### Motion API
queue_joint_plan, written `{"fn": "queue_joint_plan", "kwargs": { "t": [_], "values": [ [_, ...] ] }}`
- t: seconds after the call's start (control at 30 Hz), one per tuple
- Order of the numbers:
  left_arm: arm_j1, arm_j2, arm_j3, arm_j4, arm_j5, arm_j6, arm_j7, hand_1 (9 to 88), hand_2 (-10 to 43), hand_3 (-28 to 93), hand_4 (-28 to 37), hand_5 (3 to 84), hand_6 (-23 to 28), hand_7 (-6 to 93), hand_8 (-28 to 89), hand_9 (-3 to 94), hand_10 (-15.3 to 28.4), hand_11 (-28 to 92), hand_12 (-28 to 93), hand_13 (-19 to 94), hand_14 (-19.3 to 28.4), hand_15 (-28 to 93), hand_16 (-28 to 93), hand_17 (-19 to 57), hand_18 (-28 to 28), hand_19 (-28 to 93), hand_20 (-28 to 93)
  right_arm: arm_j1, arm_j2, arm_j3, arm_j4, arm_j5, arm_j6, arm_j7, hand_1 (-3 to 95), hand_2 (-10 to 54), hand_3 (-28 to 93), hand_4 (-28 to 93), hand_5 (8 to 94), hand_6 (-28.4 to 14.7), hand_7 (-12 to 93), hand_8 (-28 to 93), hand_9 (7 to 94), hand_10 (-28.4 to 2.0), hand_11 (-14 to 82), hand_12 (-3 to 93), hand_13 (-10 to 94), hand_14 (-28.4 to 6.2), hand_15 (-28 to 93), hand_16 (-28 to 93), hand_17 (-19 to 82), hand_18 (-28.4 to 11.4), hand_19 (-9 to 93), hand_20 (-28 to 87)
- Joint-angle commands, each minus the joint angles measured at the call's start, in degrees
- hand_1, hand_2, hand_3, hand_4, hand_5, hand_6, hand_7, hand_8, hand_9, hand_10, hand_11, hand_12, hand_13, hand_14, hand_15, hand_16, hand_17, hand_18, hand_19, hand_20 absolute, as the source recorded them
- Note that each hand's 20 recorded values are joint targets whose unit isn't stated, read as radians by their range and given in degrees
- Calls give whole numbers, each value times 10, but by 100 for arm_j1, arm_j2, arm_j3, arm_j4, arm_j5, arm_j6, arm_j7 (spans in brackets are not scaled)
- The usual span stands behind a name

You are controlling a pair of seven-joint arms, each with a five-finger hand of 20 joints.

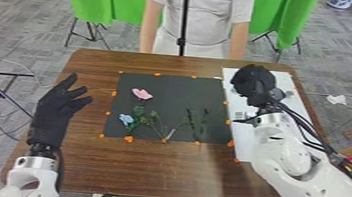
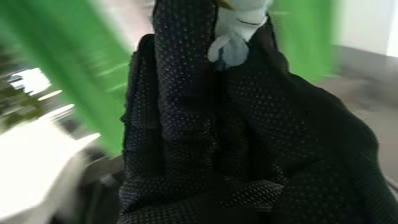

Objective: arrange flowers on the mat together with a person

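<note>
Right robot hand (image 2: 187,100) found pinching a pale flower (image 2: 233,37), presumably light, soft and crushable, best gripped near the base; left robot hand (image 1: 51,114) released.

The table (image 1: 162,173) is of brown wood, and its surface has a visible grain. Directly on it, in the middle and a little to the far side, lies a dark, square mat (image 1: 168,90). Small orange pieces (image 1: 129,139) are placed around the edges of the mat. On the right lies a long white sheet (image 1: 245,134), going from far to near.
</note>
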State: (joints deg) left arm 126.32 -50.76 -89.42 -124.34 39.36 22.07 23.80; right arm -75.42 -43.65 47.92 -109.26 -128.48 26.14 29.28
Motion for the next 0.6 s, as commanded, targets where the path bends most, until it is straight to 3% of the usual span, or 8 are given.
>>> {"fn": "queue_joint_plan", "kwargs": {
  "t": [0.03,0.27,0.6],
  "values": [
    [72,-30,-53,-33,-49,84,37,259,58,789,-257,367,54,117,-89,373,182,245,97,291,277,557,-94,-61,270,538,263,1412,-1157,-1604,368,-151,-308,-575,691,-95,649,-283,863,28,233,41,866,-50,83,316,860,16,257,410,396,20,932,-50],
    [-39,-75,-45,3,1,13,-50,259,58,789,-257,367,55,117,-89,373,182,245,97,291,276,557,-94,-61,270,538,263,1854,-1791,-2447,1056,-419,-569,-809,688,-95,650,-283,859,26,233,39,859,-52,83,316,853,16,260,414,391,17,932,-46],
    [-211,-44,38,73,17,-56,-99,259,59,789,-258,367,55,117,-89,373,182,245,97,291,276,557,-94,-61,270,539,263,2249,-2162,-3089,1612,-639,-738,-589,677,-95,653,-283,852,33,232,32,845,-64,83,317,839,15,273,418,373,-10,932,-26]
  ]
}}
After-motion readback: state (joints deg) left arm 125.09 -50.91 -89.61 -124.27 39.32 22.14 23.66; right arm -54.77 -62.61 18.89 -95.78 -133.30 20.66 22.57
